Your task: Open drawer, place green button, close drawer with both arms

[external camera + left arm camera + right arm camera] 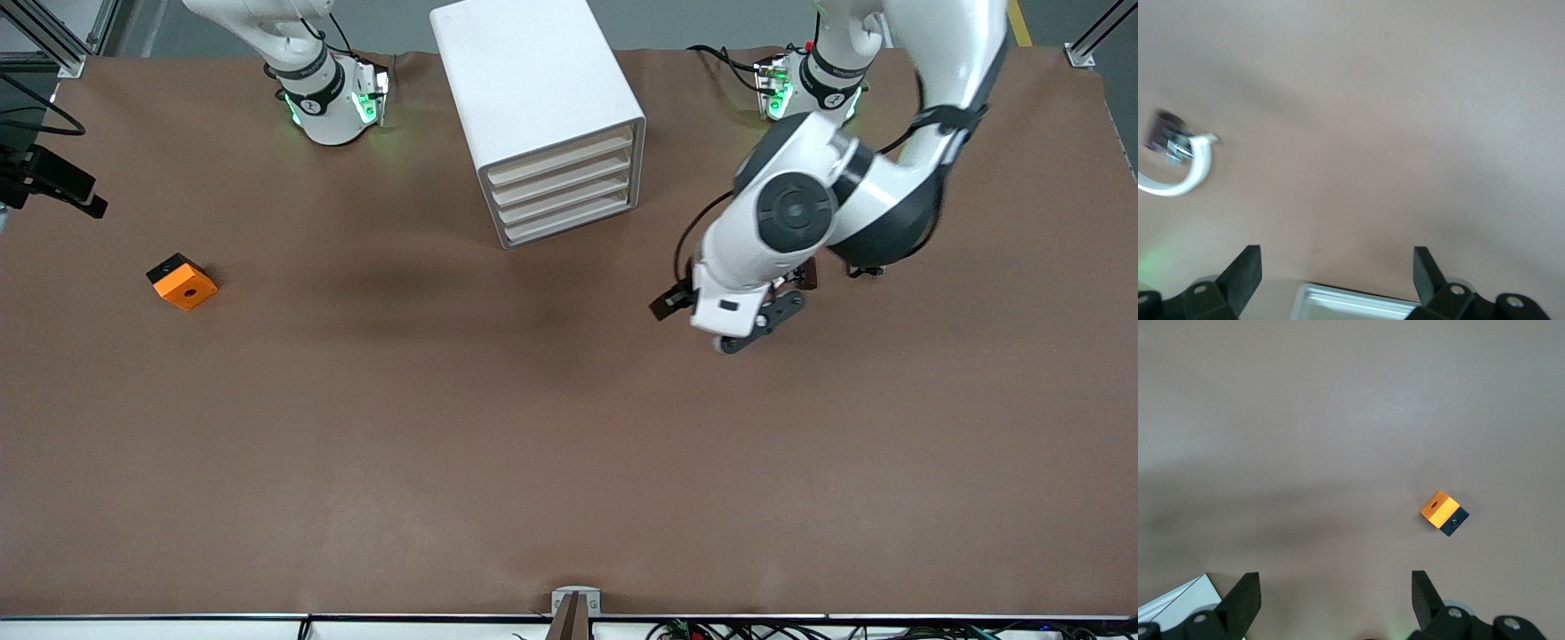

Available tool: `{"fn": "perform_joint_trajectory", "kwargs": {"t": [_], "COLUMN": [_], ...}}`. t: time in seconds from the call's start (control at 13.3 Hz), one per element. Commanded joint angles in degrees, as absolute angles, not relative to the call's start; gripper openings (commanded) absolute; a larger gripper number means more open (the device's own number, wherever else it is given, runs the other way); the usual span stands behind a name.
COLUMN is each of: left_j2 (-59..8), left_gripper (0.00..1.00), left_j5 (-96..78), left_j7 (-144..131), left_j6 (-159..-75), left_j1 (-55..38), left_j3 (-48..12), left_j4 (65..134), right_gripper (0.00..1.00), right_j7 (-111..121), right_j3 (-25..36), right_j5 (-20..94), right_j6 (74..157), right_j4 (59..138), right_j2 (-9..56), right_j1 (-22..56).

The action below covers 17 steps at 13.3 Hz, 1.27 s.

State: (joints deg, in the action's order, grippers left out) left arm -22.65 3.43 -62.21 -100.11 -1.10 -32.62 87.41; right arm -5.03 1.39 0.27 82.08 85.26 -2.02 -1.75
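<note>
Orange cube lies on the tabletop at 9 o'clock, toward the right arm's end. Right hand: fingers apart, empty, over bare tabletop. White cabinet stands at 12 o'clock, all four drawers shut. Left hand: fingers apart, empty, hovering at 3 o'clock. Button not visible.

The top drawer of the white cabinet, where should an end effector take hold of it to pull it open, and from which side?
Judging from the front view, grip the beige front strip of the top drawer, coming at the cabinet from in front. All four drawers sit shut and flush with no handle visible, so the strip's edge looks like the only purchase.
</note>
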Motion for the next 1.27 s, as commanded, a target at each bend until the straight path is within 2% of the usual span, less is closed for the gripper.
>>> {"fn": "perform_joint_trajectory", "kwargs": {"t": [0.0,0.15,0.3,0.75,0.9,1.2], "left_j2": [-15.32,-9.43,-5.29,8.60,11.15,13.80], "left_gripper": [1.00,1.00,1.00,1.00,1.00,1.00], "left_j5": [2.47,-2.44,-3.08,-2.90,-2.55,-2.20], "left_j7": [-48.31,-36.71,-28.07,-4.34,0.42,0.70], "left_j6": [-94.68,-88.71,-84.65,-84.02,-85.94,-92.01], "left_j1": [-1.13,-3.77,-4.04,-4.22,-3.52,-0.36], "left_j3": [-26.06,-17.44,-12.94,-0.02,2.19,1.93], "left_j4": [89.21,89.73,90.78,102.82,106.06,110.48], "right_gripper": [1.00,1.00,1.00,1.00,1.00,1.00], "right_j7": [-4.57,-3.44,-3.08,-3.25,-3.43,-3.08], "right_j3": [1.49,1.49,1.49,1.49,1.41,1.49], "right_j5": [-0.53,-0.53,-0.53,0.18,0.35,1.67], "right_j6": [82.70,82.79,82.71,82.62,82.53,82.18], "right_j4": [87.19,87.19,87.19,87.19,87.10,87.10], "right_j2": [-3.78,-3.78,-3.78,-3.87,-3.87,-4.04], "right_j1": [-2.28,-2.46,-2.72,-2.64,-2.55,-2.29]}}
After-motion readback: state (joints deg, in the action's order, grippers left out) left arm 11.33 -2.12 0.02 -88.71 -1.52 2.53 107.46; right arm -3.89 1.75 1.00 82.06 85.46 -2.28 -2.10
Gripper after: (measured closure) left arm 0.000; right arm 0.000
